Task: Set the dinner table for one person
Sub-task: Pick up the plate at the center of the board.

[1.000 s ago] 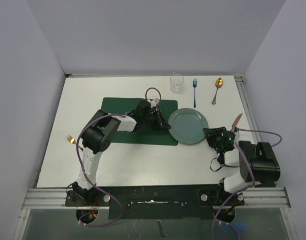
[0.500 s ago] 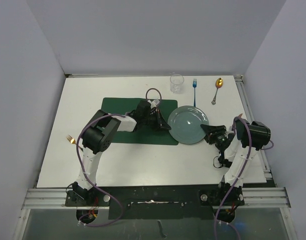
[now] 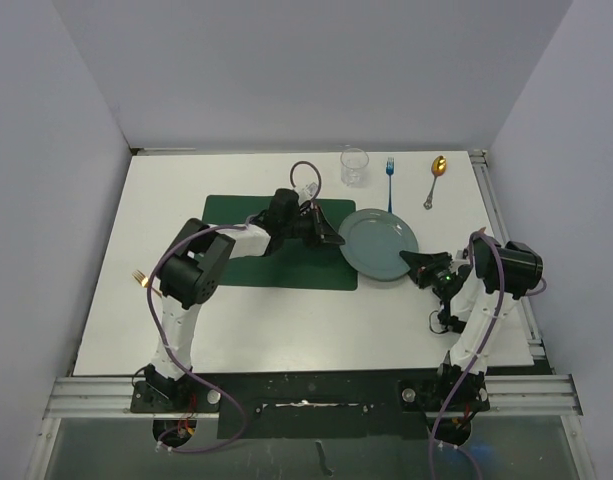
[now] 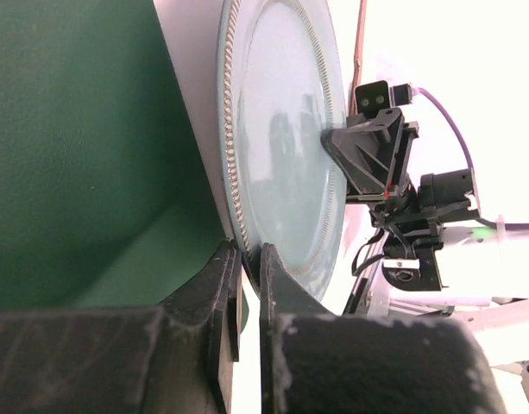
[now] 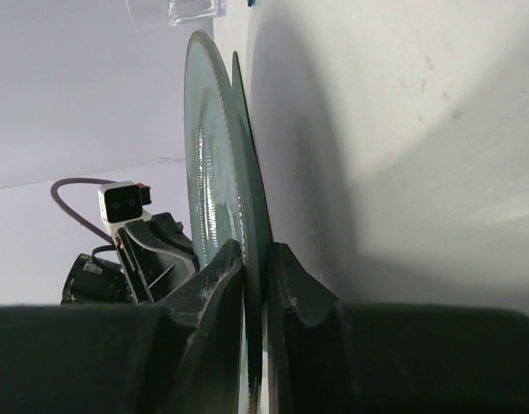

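Note:
A grey-green plate (image 3: 378, 243) is held just right of the dark green placemat (image 3: 256, 262), raised a little over the white dinner table (image 3: 176, 190). My left gripper (image 3: 337, 240) is shut on the plate's left rim; in the left wrist view the rim (image 4: 234, 172) runs between its fingers (image 4: 249, 259). My right gripper (image 3: 410, 264) is shut on the plate's near right rim; in the right wrist view the plate (image 5: 214, 155) stands edge-on between its jaws (image 5: 254, 259). Both grippers hold the same plate from opposite sides.
A clear glass (image 3: 354, 166), a blue fork (image 3: 390, 182) and a gold spoon (image 3: 436, 178) lie at the table's far edge. A gold fork (image 3: 141, 279) lies at the left. A copper knife (image 4: 361, 43) shows beyond the plate. A metal rail (image 3: 501, 230) borders the right side.
My right arm has swung its elbow up and closed on the plate's right rim. The plate and my left gripper have shifted slightly towards the far side.

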